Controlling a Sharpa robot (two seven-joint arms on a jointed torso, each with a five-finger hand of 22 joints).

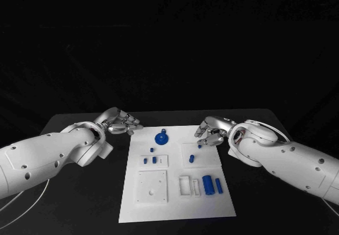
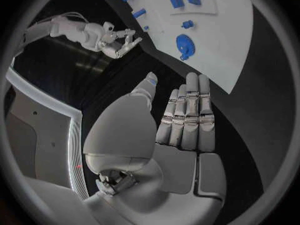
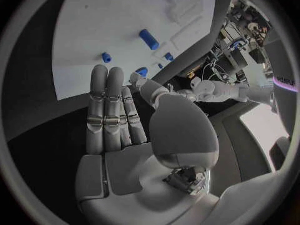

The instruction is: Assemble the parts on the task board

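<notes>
- Task board [image 1: 177, 196]: white plate lying flat at the middle of the black worktop [image 1: 84, 215], between the two arms.
- Parts: a round blue disc [image 1: 161, 139] near the board's far edge; small blue pieces [image 1: 150, 159] in a recessed panel; a blue cylinder [image 1: 208, 184] towards the near right; a small blue peg [image 1: 191, 158] at centre right.
- Left hand [image 1: 118, 122]: released, grasping nothing, fingers apart, above the worktop just off the board's far left corner.
- Right hand [image 1: 212, 131]: released, fingers apart, over the board's far right edge.

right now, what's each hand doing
left hand: open, holding nothing, beside the task board
right hand: open, holding nothing, at the board's edge
</notes>
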